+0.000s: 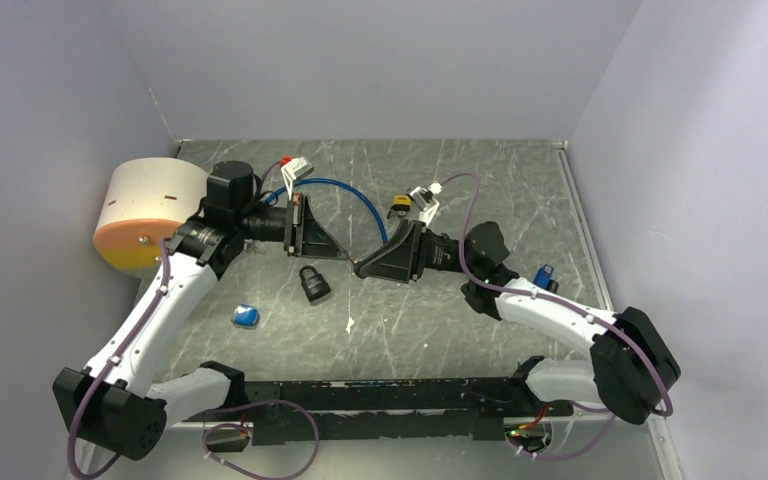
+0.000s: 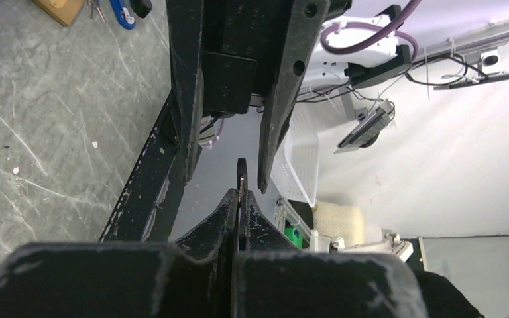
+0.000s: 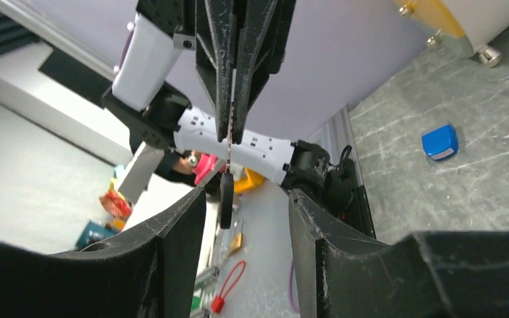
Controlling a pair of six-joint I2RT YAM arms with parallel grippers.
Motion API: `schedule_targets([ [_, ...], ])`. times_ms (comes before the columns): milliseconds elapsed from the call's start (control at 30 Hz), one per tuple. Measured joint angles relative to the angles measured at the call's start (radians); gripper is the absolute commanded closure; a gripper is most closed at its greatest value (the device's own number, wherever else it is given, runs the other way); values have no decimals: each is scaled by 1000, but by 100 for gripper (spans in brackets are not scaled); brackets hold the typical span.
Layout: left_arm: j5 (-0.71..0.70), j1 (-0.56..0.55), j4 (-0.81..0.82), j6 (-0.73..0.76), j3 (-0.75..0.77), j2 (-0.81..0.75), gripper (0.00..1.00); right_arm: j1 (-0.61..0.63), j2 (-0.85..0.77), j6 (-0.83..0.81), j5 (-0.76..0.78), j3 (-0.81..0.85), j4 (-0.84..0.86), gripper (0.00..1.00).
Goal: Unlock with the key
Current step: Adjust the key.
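Observation:
A black padlock (image 1: 312, 285) lies on the grey table between the two arms. My left gripper (image 1: 332, 252) points right and is shut on the key (image 2: 241, 171), whose thin metal blade and black head stick out past its fingertips (image 2: 240, 195). In the right wrist view the key (image 3: 226, 199) hangs from the left fingers (image 3: 230, 99) with its black head between my right fingers. My right gripper (image 1: 362, 268) faces the left one, open, its jaws standing either side of the key head (image 3: 246, 195) without touching it. Both grippers are above and slightly behind the padlock.
A white and orange cylinder (image 1: 150, 212) stands at the far left. A blue cable (image 1: 345, 190) and a yellow-bodied padlock (image 1: 398, 205) lie at the back. A blue block (image 1: 246, 316), a white scrap (image 1: 350, 324) and a small blue item (image 1: 545, 275) lie on the table.

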Motion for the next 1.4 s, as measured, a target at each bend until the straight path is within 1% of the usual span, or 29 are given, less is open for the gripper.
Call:
schedule_targets([
  [67,15,0,-44,48,24,14,98,1,-11,-59,-38,52,-103,53],
  [200,37,0,-114,117,42,33,97,1,-26,-130,-89,103,-220,73],
  [233,39,0,-127,129,42,35,98,1,-26,-138,-101,107,-234,78],
  [267,41,0,-137,140,42,39,98,1,-25,-142,-113,109,-247,80],
  [400,42,0,-151,156,43,45,98,3,-7,-127,-156,109,-253,80],
  [500,42,0,-150,156,48,51,97,6,5,-117,-172,110,-253,85],
  [600,42,0,-150,156,48,51,97,6,15,-97,-180,113,-241,86],
  [733,42,0,-150,159,49,51,98,6,39,-46,-186,113,-183,78],
  [800,43,0,-150,159,49,51,98,6,53,-17,-186,113,-145,78],
  [833,44,0,-150,159,49,51,98,6,58,-7,-186,113,-128,80],
  [900,47,0,-150,159,48,51,97,6,65,9,-186,113,-105,90],
  [967,51,0,-150,159,49,51,97,6,68,18,-186,113,-90,99],
  [1033,57,0,-149,159,51,50,97,6,72,27,-190,113,-89,100],
  [1067,56,0,-149,159,53,50,96,6,74,32,-190,113,-87,100],
  [1100,55,0,-149,158,53,51,87,6,74,34,-190,113,-85,100],
  [1167,44,0,-150,153,57,51,63,6,74,35,-189,111,-83,100],
  [1200,28,0,-152,153,63,51,49,6,74,35,-188,111,-82,100],
  [1233,2,-2,-163,151,72,52,25,6,74,33,-185,111,-81,100],
  [1267,-29,-2,-175,154,84,53,9,6,72,30,-178,109,-82,100],
  [1300,-84,-2,-194,144,99,53,6,6,69,21,-165,103,-88,100],
  [1400,-288,-2,-251,123,127,47,5,10,50,-9,-102,71,-121,100],
])
